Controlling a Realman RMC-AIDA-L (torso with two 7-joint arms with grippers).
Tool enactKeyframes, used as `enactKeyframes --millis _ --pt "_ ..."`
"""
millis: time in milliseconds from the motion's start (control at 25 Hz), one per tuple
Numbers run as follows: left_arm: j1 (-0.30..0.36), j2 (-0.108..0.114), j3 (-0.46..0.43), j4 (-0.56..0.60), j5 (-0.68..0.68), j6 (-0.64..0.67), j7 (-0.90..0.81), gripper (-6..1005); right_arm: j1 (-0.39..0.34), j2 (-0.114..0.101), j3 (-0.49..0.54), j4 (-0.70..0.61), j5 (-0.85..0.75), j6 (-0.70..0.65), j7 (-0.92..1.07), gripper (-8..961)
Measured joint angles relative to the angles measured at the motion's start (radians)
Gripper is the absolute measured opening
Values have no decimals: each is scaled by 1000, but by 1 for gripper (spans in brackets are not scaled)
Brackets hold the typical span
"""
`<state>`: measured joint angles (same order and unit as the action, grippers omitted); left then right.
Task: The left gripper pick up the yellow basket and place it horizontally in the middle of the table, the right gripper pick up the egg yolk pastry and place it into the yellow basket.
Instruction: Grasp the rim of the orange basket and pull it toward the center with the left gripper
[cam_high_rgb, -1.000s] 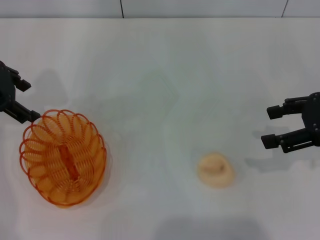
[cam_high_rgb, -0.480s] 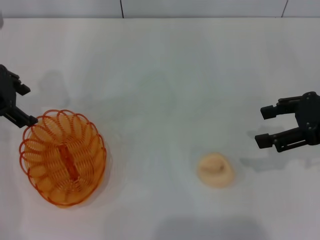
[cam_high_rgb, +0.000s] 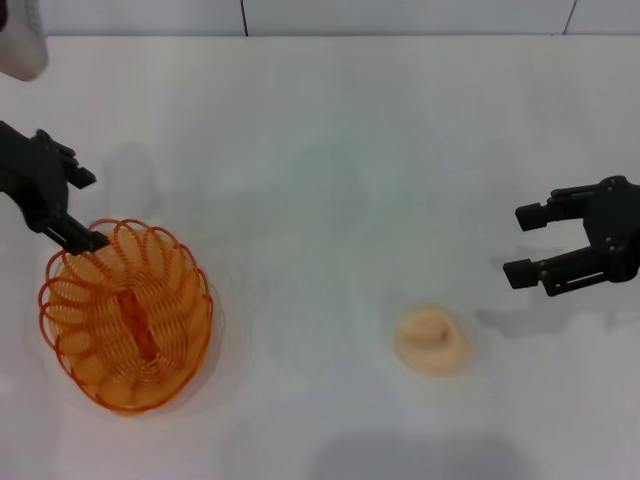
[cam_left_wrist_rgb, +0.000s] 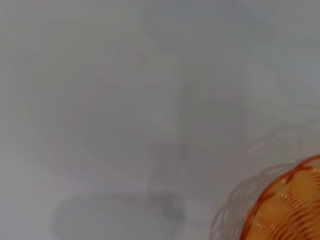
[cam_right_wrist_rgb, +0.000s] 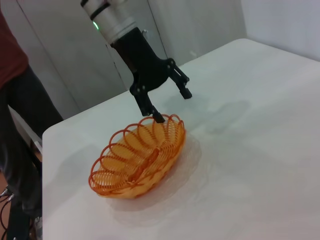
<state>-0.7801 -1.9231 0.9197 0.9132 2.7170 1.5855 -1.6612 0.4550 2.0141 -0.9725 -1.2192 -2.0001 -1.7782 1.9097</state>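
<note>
- The yellow basket (cam_high_rgb: 126, 316) sits upright on the near left part of the white surface (cam_high_rgb: 330, 150), its long axis running near to far, its looped rim facing up.
- In the right wrist view the basket (cam_right_wrist_rgb: 139, 156) shows as a shallow oval bowl of wire with nothing inside it; a corner of the same wirework (cam_left_wrist_rgb: 285, 205) shows in the left wrist view.
- The left gripper (cam_high_rgb: 82, 208) hangs over the basket's far left rim. Its two fingers are spread apart and hold nothing; the nearer fingertip lies right at the looped rim, though whether it touches the wire cannot be told.
- From the right wrist view the left gripper (cam_right_wrist_rgb: 170, 106) points down at the far end of the basket, one finger at the rim and the other out over bare surface.
- The egg yolk pastry (cam_high_rgb: 431, 341) lies alone on the surface, near and right of centre, well apart from the basket.
- The right gripper (cam_high_rgb: 522, 242) hovers at the right side, farther back than the pastry and to its right, clear of it. Its fingers stand wide apart, pointing left, and grasp nothing.
- A person in a dark red top (cam_right_wrist_rgb: 15, 80) stands beyond the left edge of the surface, seen only in the right wrist view.
</note>
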Motion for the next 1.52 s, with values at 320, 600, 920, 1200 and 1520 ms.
enactKeyframes --millis 320,600,920,1200,1520 --pt "0 -19 12 -32 0 -26 12 756 3 0 0 0 1 4 0 858" --pt "7 -26 13 -45 0 -39 18 746 4 0 0 0 1 8 1 858" --pt "11 -25 11 -65 1 -51 21 735 5 0 0 2 1 15 3 858" --pt "12 -26 4 -75 1 -76 20 542 10 0 0 3 0 16 12 858" --pt "9 -30 6 -77 -11 -97 22 475 14 0 0 3 -1 16 12 857"
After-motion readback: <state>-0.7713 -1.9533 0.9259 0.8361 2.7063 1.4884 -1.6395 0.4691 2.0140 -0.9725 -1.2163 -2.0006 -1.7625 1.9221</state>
